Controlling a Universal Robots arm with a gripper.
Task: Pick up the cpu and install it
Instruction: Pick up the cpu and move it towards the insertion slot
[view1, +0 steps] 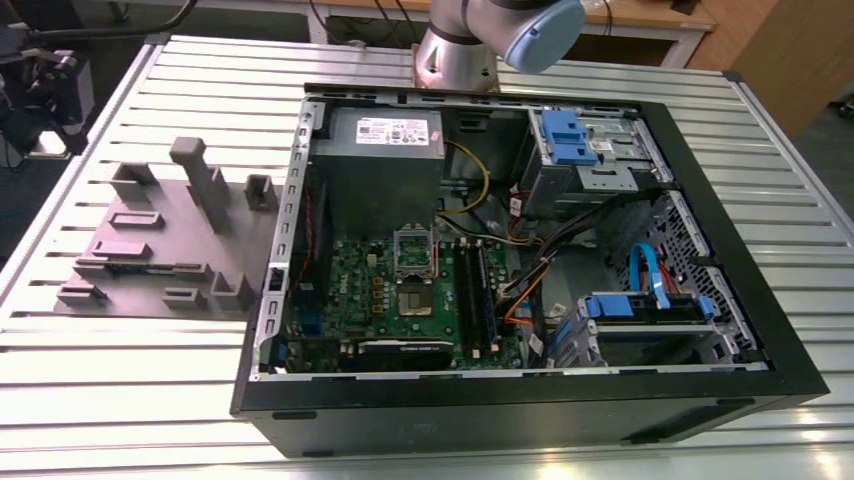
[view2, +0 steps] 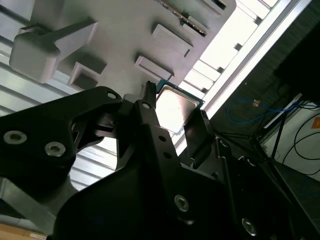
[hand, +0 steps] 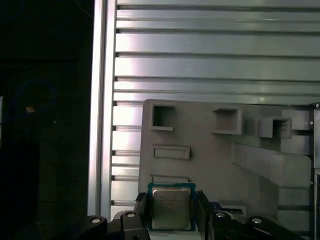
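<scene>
Over the grey fixture (hand: 210, 165), with the cpu (hand: 171, 209) clamped in the gripper (hand: 171, 214).
Pinched in both wrist views between the two fingers (hand: 202, 210), one pressed against each of two opposite edges, silvery top turned toward the cameras. Looks lifted clear of the fixture's pockets rather than lying in one, and hanging near the fixture's edge beside the slatted table (hand: 200, 55). Counts, on that showing, as picked up. Not yet done: the install. Well apart from the open computer case (view1: 534, 405), on the exterior view's right of the fixture. Inside it, on the green motherboard (view1: 380, 275), shows the socket (view1: 415, 300) with its metal frame seemingly swung up and, as far as can be told, nothing seated in it.
</scene>
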